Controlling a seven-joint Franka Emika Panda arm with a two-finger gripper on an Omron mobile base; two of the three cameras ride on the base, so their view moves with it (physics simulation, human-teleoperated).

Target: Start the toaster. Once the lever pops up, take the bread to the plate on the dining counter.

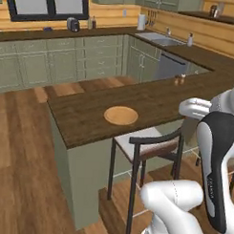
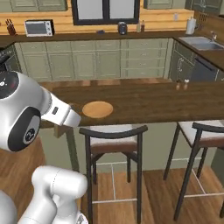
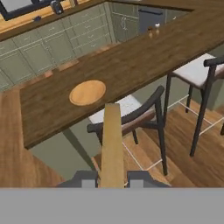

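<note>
Bread was held edge-on between closed gripper fingertips, above stool, short of dining counter. Plate lay bare near counter end. Advised: slice to be carried over plate centre, lowered flat, then released.

Bare dining counter surrounds the plate; a stool's curved backrest stands at five o'clock, shakers far at two o'clock.

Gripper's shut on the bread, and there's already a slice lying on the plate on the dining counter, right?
No. The plate on the dining counter is bare, as the hand view shows. The gripper is shut on the bread, short of the counter.
</note>
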